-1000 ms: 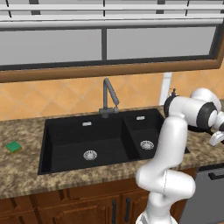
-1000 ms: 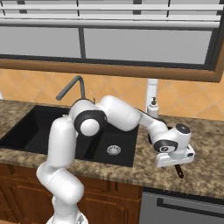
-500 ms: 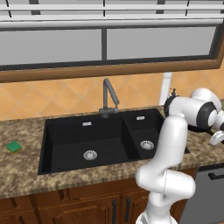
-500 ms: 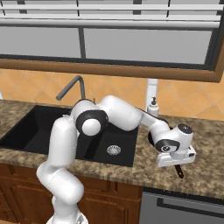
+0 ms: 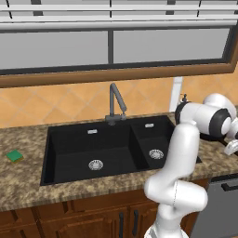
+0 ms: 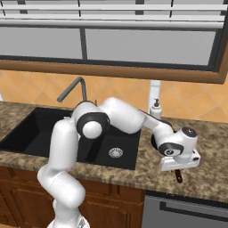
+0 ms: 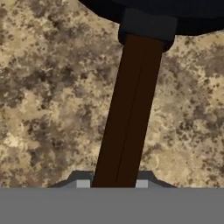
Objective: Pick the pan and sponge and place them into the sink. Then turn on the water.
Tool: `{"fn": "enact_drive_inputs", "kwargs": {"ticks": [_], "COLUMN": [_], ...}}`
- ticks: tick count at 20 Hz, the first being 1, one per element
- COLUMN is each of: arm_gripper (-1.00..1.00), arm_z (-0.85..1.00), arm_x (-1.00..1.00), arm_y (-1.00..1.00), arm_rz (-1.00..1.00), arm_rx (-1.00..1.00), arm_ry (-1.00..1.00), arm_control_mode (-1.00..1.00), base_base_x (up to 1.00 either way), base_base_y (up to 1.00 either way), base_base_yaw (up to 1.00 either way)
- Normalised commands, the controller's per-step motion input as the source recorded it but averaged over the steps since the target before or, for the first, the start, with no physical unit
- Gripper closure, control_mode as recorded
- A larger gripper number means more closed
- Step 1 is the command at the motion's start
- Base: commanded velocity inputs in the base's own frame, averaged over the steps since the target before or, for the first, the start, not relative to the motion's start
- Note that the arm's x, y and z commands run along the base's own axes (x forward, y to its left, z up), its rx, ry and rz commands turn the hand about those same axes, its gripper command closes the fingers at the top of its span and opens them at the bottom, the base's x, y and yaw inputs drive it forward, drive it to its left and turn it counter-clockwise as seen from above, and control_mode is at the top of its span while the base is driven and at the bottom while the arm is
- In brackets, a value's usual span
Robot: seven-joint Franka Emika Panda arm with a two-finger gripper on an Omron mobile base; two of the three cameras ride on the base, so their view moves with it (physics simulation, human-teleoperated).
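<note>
The black pan lies on the granite counter right of the sink, its dark-brown handle running straight down between my gripper's two tips. The fingers press against both sides of the handle, so the gripper is shut on it. From the right base view the gripper sits low over the counter, the handle's end pokes out below it, and the arm hides most of the pan. The green and yellow sponge rests on the counter left of the black double-basin sink. No water runs from the tap.
A white soap bottle stands on the counter behind the pan, near the wall. A dishwasher front sits under the counter edge below the gripper. The window sill runs above the tiled backsplash.
The fingers have closed from wide open onto the pan's handle. The gripper has shifted slightly right and the end of the pan's handle has swung slightly left.
</note>
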Motion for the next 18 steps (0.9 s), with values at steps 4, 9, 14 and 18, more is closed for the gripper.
{"fn": "enact_drive_inputs", "kwargs": {"ticks": [4,9,14,18], "arm_gripper": [1.00,1.00,1.00,1.00], "arm_z": [0.16,0.55,0.54,0.22], "arm_x": [-0.45,-0.38,-0.11,-0.04], "arm_y": [0.09,0.39,0.63,0.34], "arm_rz": [0.00,0.00,0.00,0.01], "arm_rx": [0.00,0.00,0.00,0.00], "arm_ry": [-0.03,-0.07,-0.03,-0.10], "arm_control_mode": [-1.00,-1.00,-1.00,-1.00], "base_base_x": [0.00,0.00,0.00,0.00], "base_base_y": [0.00,0.00,0.00,0.00], "base_base_yaw": [0.00,0.00,0.00,0.00]}}
